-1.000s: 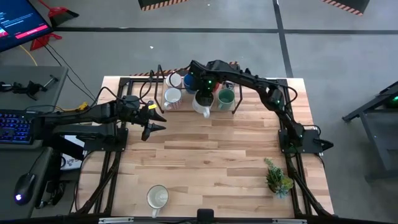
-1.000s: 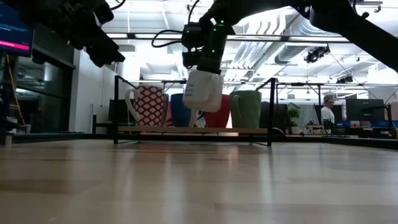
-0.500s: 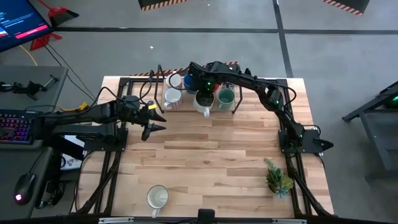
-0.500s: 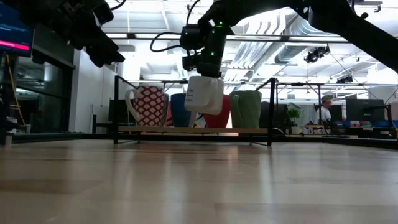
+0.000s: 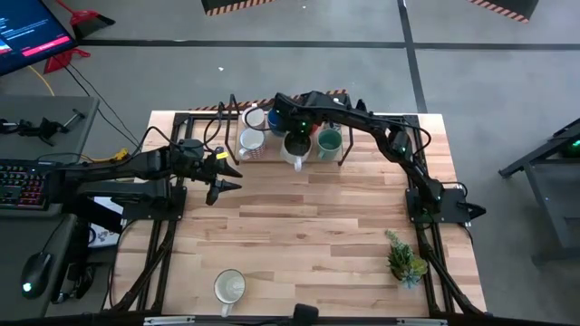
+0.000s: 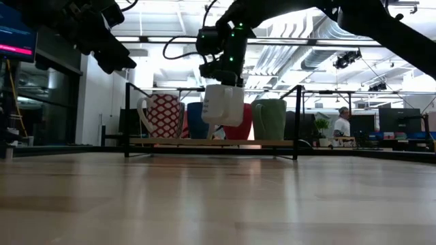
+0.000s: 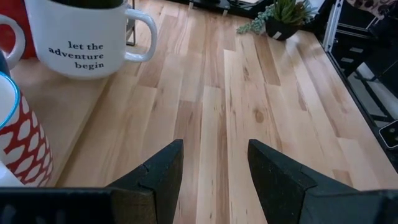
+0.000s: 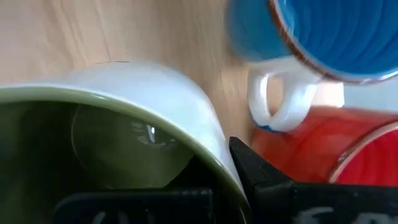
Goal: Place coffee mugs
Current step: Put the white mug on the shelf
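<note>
One white mug (held) levelled, nearer rack

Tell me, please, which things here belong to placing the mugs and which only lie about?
Job: white mug in the right end effector; patterned mug; teal mug; lone mug.
Lying about: potted plant; keyboard.

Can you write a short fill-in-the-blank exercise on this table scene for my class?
1. The right end effector holds a white mug printed "let the ____ begin".
2. The left end effector hangs empty with its fingers ____.
3. The mug at the left end of the rack has a red and ____ pattern.
4. A lone white mug and a potted ____ stand at the near edge.

Missing words: adventure; open; white; plant
</note>
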Robot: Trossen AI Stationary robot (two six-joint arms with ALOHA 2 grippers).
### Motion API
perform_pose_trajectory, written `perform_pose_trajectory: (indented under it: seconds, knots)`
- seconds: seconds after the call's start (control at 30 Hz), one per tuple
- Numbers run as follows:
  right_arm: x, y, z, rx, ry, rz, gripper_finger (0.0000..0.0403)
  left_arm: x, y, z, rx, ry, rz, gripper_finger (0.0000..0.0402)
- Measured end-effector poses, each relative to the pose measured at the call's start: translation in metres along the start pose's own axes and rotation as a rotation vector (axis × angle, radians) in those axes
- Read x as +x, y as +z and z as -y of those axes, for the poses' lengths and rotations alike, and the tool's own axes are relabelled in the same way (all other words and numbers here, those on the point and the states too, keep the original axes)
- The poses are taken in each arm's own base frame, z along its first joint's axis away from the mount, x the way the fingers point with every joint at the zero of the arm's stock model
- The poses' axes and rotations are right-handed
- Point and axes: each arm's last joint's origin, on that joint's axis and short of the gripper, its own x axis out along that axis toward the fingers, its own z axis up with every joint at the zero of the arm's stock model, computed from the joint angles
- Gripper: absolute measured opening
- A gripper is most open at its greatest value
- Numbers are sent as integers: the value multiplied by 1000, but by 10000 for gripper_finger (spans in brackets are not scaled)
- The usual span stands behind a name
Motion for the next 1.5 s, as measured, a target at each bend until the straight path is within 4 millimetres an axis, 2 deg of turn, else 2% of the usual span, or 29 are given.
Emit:
perform_pose_trajectory:
  seconds: [0.63,0.97,1.5]
  knots:
    - [15,-4,-3,244,-64,-97,0,0,0,0,-17,0,1,170]
    - [33,-2,-11,223,-51,-131,0,0,0,0,-17,0,1,170]
    - [29,-2,-2,237,-81,-114,0,0,0,0,-17,0,1,170]
